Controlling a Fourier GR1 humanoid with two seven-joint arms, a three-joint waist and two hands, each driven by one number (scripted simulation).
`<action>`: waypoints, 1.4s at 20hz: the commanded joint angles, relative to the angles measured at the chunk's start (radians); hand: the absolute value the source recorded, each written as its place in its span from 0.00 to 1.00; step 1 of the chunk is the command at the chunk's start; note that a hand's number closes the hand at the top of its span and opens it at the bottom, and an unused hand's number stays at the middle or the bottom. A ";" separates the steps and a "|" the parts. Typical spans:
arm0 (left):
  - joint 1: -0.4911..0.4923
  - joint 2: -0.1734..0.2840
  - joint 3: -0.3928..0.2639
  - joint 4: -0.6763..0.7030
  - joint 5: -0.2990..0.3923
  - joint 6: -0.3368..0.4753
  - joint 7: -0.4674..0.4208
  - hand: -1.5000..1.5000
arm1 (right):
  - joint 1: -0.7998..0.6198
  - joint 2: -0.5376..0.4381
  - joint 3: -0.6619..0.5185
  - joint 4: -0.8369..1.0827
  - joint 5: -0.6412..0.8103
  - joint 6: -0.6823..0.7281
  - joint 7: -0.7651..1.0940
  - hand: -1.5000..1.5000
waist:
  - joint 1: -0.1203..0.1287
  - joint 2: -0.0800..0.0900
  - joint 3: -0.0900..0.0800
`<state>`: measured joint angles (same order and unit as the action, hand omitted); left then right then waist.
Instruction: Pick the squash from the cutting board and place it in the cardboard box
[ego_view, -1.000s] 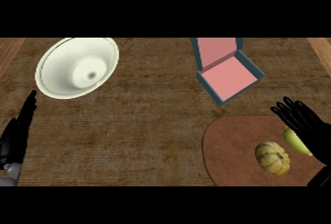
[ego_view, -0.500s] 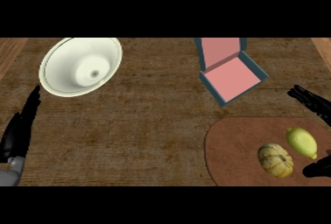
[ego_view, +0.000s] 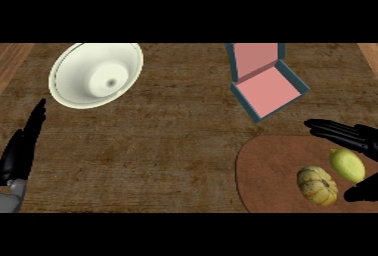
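Head view, approach to the grasp: I steer the right hand (ego_view: 347, 137), its fingers spread apart and holding nothing, over the far right part of the cutting board (ego_view: 269, 172); its thumb shows separately at the view's right edge, beside the board's near side; to do this step well, I judge I should bring the palm down over the ribbed, tan squash (ego_view: 317, 185) and not the smooth yellow fruit (ego_view: 347, 165) that lies just beside it, nearly touching, so the fingers ought to close from the squash's left and near side; the cardboard box (ego_view: 267, 90), open with a pink inside and a raised flap, stands beyond the board's far edge, so the carry should be short and forward-left; the worktop (ego_view: 170, 145) is dark brown and coarsely grained, with paler wood at both far corners; a white bowl-shaped plate (ego_view: 96, 75) sits far left, well apart; the left hand (ego_view: 22, 150) rests open at the left edge, fingers straight.
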<state>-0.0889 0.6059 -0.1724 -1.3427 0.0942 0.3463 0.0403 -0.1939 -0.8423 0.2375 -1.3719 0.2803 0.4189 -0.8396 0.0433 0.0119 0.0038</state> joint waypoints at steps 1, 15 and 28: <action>-0.059 -0.022 0.000 0.038 -0.018 0.006 0.026 0.50 | -0.085 -0.047 0.091 0.092 0.094 0.102 -0.202 0.00 | -0.013 0.000 -0.002; -0.014 -0.055 0.064 0.085 -0.052 -0.027 -0.030 0.50 | -0.195 0.054 0.206 0.328 0.221 -0.064 -0.288 0.00 | -0.036 -0.009 -0.004; -0.030 -0.036 0.106 0.074 -0.049 -0.075 -0.001 0.50 | -0.146 -0.026 0.276 0.161 0.112 -0.032 -0.329 0.00 | -0.046 -0.013 -0.004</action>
<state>-0.1108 0.5692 -0.0796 -1.2723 0.0418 0.2878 0.0279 -0.3435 -0.8176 0.5174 -1.1624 0.4272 0.2506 -1.0152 0.0034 -0.0001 -0.0004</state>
